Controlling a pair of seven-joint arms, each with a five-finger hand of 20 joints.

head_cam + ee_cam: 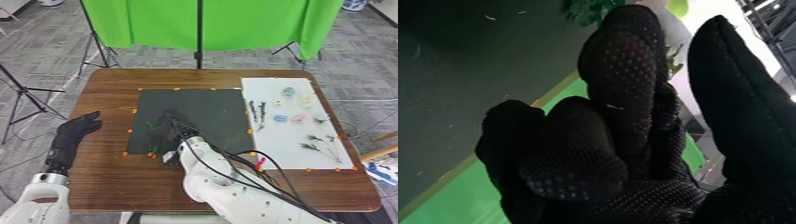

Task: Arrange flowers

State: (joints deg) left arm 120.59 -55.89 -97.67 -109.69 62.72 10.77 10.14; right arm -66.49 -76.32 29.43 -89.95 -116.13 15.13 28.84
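Near: on the brown table [107, 185], at the lower left-centre of the frame, you have green bits [153, 148] on the dark mat [222, 100]. Sprigs [311, 147] lie lower right on the white sheet [271, 150].

Middle: your left hand [69, 132] hangs at the left, by the table edge, loosely relaxed, nothing in it. Your right hand [171, 129] is over the mat, left of centre; you cannot tell how far open it is or whether it grips anything. Leaves [589, 12] show beyond it in the wrist view. At right, blue [281, 118] and pink flowers [298, 119] sit side by side; dark stems [253, 110] lie to their left.

Far: pale yellow flowers [307, 101], then a blue-green flower [288, 91], upper right.
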